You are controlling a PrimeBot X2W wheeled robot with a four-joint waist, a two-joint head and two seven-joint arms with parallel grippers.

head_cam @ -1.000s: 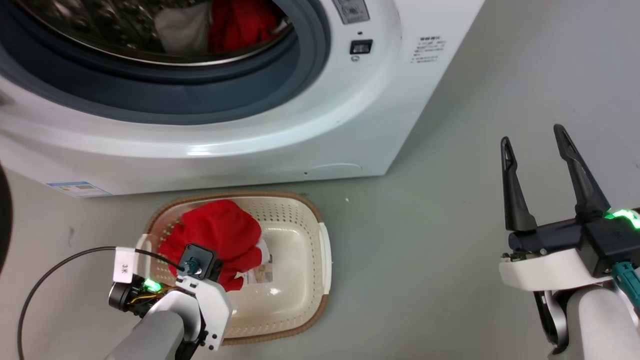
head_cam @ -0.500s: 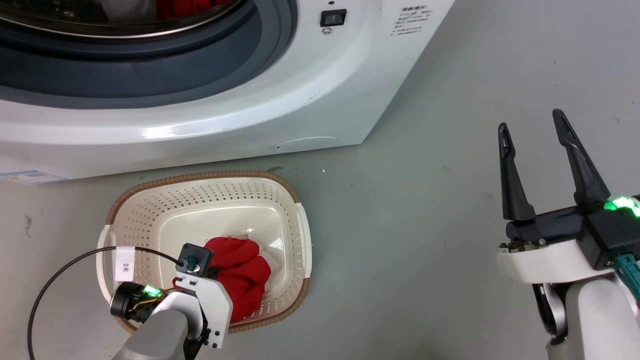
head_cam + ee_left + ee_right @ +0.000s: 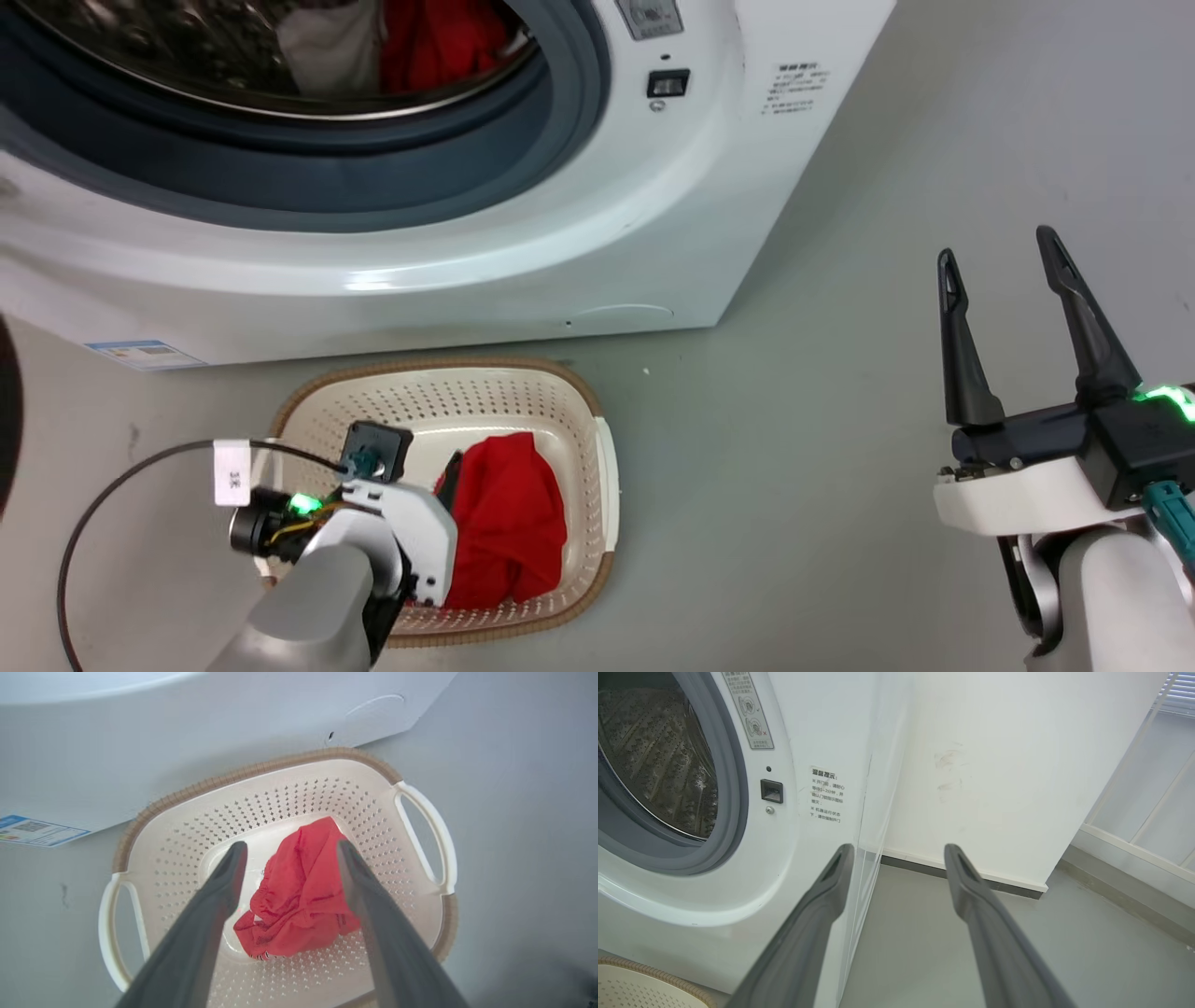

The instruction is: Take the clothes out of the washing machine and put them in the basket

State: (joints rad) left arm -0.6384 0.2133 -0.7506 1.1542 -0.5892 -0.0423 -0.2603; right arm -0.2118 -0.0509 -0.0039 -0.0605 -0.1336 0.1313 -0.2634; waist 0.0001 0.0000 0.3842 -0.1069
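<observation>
The white washing machine (image 3: 467, 252) stands open, and red clothes (image 3: 434, 42) with a pale grey-white piece (image 3: 322, 51) lie in its steel drum. In front of it on the floor sits the cream basket (image 3: 420, 366). One red garment (image 3: 504, 532) lies crumpled on the basket's bottom. My left gripper (image 3: 287, 847) hangs open just above the basket (image 3: 261, 767), its fingers either side of the garment (image 3: 299, 896) and apart from it. My right gripper (image 3: 999, 254) is open and holds nothing, off to the right over the floor, level with the washer's right corner (image 3: 794, 858).
Grey floor (image 3: 794, 467) stretches to the right of the basket. A black cable (image 3: 93, 504) loops off my left wrist. A dark door edge (image 3: 5, 411) shows at far left. A white wall (image 3: 971, 765) and window frame (image 3: 1134, 812) stand beyond the washer.
The head camera tipped down and back up. The red garment, bunched at my left gripper a second ago, now lies loose in the basket; my left gripper has let it go. The right gripper stays as before.
</observation>
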